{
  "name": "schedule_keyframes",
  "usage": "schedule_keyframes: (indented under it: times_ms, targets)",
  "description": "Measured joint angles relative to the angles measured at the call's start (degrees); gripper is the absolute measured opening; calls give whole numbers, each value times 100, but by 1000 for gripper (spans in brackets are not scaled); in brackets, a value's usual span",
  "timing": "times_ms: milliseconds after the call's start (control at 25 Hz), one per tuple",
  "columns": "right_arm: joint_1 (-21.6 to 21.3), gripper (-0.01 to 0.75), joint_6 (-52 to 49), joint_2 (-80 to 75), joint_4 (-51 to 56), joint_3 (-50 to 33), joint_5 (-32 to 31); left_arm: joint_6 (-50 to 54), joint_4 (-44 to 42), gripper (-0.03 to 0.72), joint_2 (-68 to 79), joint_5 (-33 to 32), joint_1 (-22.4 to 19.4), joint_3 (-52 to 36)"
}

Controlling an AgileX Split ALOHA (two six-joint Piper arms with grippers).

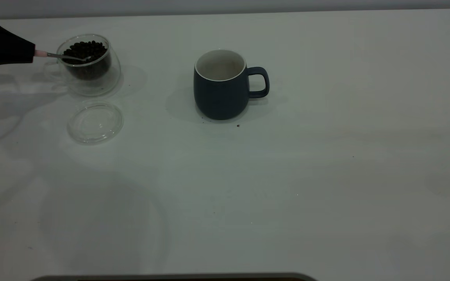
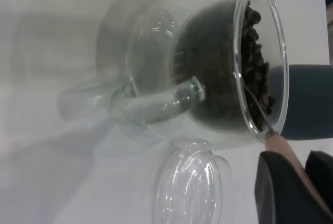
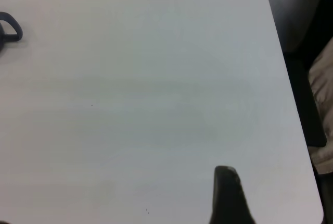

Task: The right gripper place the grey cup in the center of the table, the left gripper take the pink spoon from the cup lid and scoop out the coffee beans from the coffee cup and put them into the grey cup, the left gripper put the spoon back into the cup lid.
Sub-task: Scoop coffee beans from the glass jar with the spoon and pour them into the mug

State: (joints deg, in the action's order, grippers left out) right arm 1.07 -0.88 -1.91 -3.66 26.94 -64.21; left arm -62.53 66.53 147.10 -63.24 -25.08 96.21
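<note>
At far left, left tool (image 1: pixel 33 53) pinches pink spoon (image 1: pixel 63 56), bowl dipped in coffee beans (image 1: pixel 85 50) to scoop; grey cup (image 1: pixel 220 86) waits mid-desk; right tool: can't tell.

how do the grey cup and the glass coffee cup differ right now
The grey cup is opaque dark blue-grey with a white inside; the coffee cup is clear glass. The grey cup looks empty, while the coffee cup holds coffee beans with the pink spoon dipped in, held by the left gripper. The grey cup is larger and sits mid-table; the coffee cup sits far left. Both stand upright and have a handle.
</note>
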Motion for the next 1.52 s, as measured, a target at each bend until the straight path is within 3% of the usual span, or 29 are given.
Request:
schedule_keyframes:
  times_ms: [1520]
  targets:
    - [0,508,0,0,0,0,0,417,430,121,0,-274,-211,0]
